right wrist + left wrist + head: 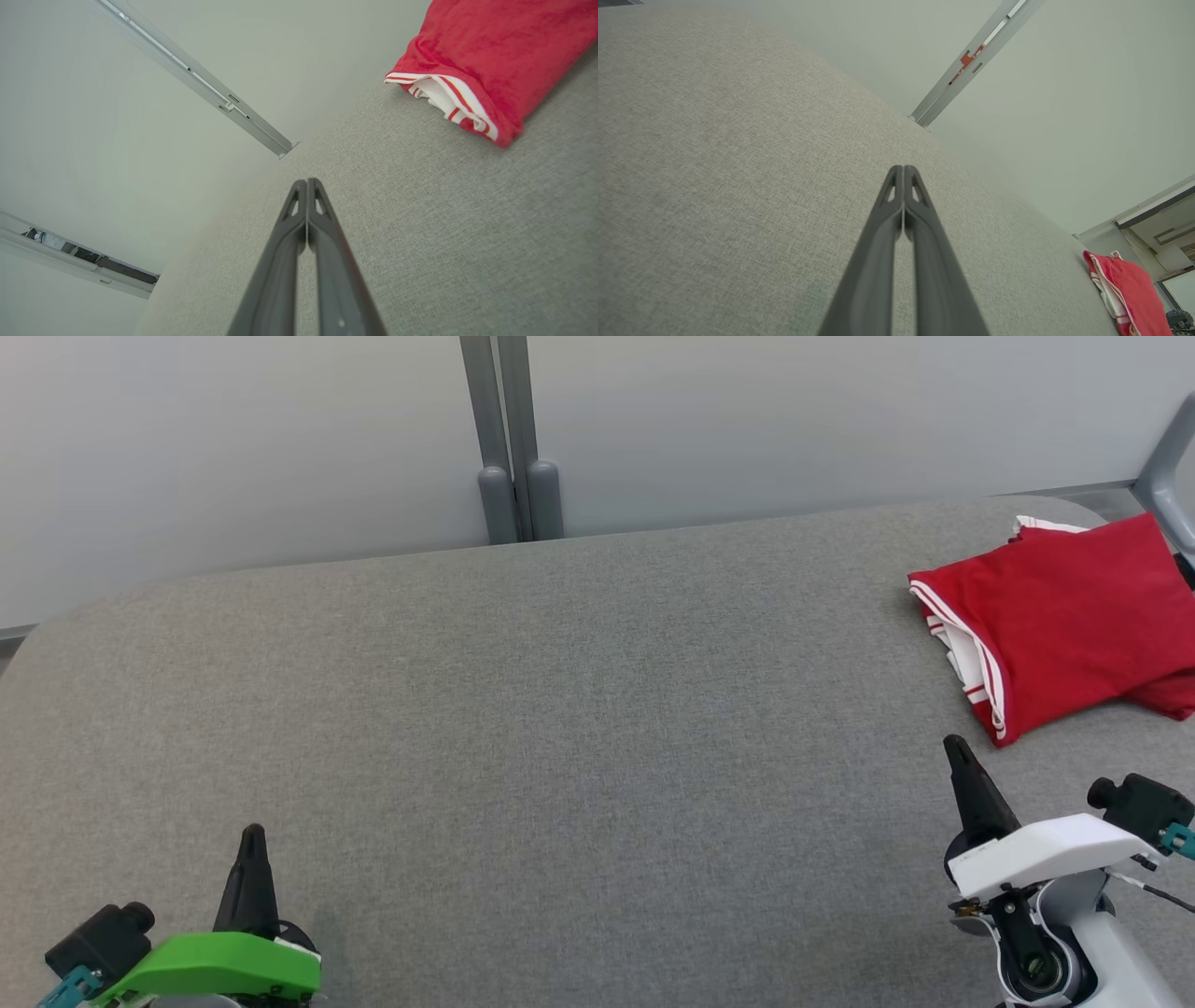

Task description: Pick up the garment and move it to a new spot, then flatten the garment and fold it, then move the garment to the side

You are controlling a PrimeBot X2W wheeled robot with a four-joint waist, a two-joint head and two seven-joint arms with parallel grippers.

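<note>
The garment, red with white stripes at its hem, is lying folded into a rough rectangle on the grey worktop. Its far right corner is running up to the worktop's rounded far right edge, and its striped hem is facing left.

The right fingers are pressing together along their length, clenched on nothing. They are hovering just on the near side of the garment, by its near left corner, and a strip of bare worktop is showing between their tip and the cloth, so they are not touching it. In the right wrist view the garment is lying ahead of the fingers and off to their right, with its layered white and red hem turning toward them.

The left fingers are likewise clenching shut, tips meeting, and gripping nothing. They are sitting well apart from the garment, far to its left and nearer the robot. In the left wrist view the garment is showing small, far to the right of the fingers.

A grey post is standing behind the worktop, well to the garment's left.
</note>
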